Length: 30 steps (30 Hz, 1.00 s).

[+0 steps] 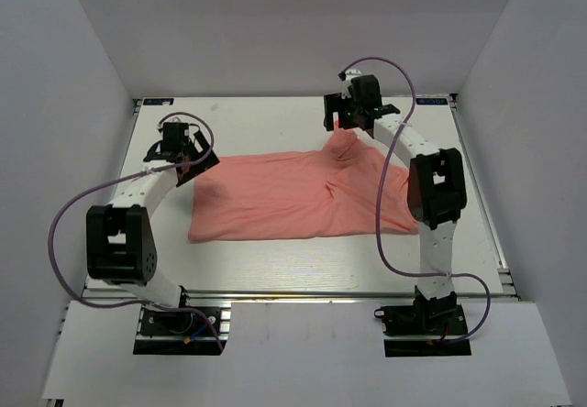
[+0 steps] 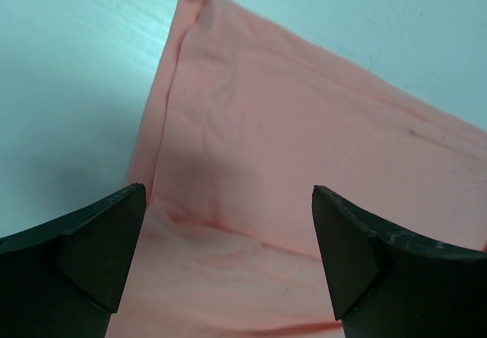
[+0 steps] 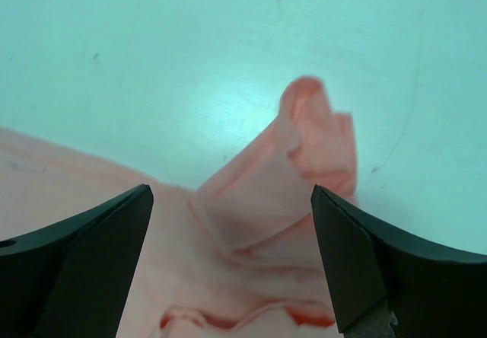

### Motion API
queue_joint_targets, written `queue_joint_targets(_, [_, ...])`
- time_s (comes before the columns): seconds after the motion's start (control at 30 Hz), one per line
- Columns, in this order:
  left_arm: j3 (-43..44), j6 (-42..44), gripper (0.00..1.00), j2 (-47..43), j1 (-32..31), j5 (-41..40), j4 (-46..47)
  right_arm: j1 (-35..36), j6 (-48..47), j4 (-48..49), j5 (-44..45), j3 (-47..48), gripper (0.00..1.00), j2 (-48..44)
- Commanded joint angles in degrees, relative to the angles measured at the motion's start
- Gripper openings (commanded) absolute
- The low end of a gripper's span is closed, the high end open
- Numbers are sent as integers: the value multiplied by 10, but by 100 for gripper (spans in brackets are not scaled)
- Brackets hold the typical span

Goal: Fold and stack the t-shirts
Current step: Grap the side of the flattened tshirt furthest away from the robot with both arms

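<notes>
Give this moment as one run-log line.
left gripper: jaws open, over t-shirt corner | right gripper: jaws open, at raised bunch | t-shirt: spread on table

No writing can be read in any view. A small blue tag [image 1: 431, 102] at the far right corner is too tiny to read.

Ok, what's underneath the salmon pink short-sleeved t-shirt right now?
The salmon-pink short-sleeved t-shirt lies spread on the white tabletop, which shows all around it. The surface directly beneath is covered by cloth, so anything flat hidden there cannot be seen.
</notes>
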Motion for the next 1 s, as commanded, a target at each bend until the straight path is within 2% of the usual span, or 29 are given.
queue_joint_targets(0.0, [73,27,100,58,3,-39,5,0,-10,-36,64,100,90,61])
queue_joint_targets(0.17, [153,60,100,156,3,-49,-11,2,-28,-56,115,219,90,153])
queue_joint_targets(0.33, [189,66,98,233,3,-44,-3,2,-34,-47,109,258,90,201])
queue_joint_targets(0.53, [189,55,89,287,3,-33,50,2,-23,7,95,267,90,236])
queue_joint_targets(0.7, [162,49,72,299,3,-26,64,1,-14,13,99,275,89,258])
queue_joint_targets(0.77, [153,49,64,299,3,-19,69,0,-11,16,99,279,83,267])
queue_joint_targets(0.8, [147,49,53,299,3,-12,75,1,-10,18,98,279,77,270])
queue_joint_targets(0.83, [141,44,43,304,3,-5,75,0,-9,19,96,281,61,276])
queue_joint_targets(0.87, [141,44,34,304,3,-5,80,0,-3,18,97,283,53,278])
queue_joint_targets(0.9, [141,44,20,304,3,0,80,0,2,18,98,282,45,279])
queue_joint_targets(0.97, [141,44,9,304,-2,5,75,-1,10,17,103,279,18,275])
